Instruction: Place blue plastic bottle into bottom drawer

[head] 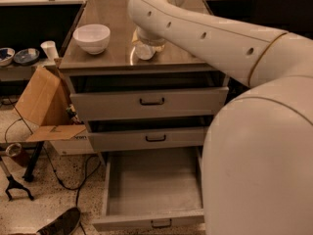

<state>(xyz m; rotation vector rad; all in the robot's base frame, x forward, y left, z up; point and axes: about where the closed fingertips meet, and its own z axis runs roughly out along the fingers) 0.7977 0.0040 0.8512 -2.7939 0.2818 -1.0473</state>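
The cabinet (107,18) is grey metal, and its top has a warmer brown-grey sheen. Its bottom drawer (154,185) is plain grey inside with a small dark handle (the two drawer fronts above match). On the cabinet's top are a plain white bowl (91,37) and a clear, pale bluish-white bottle (145,52). The gripper (148,39), just above that bottle, is cream-white like the arm (220,38), which bears a thin tan line. Left of the cabinet is a brown cardboard box (41,102) on a speckled beige floor (49,204).
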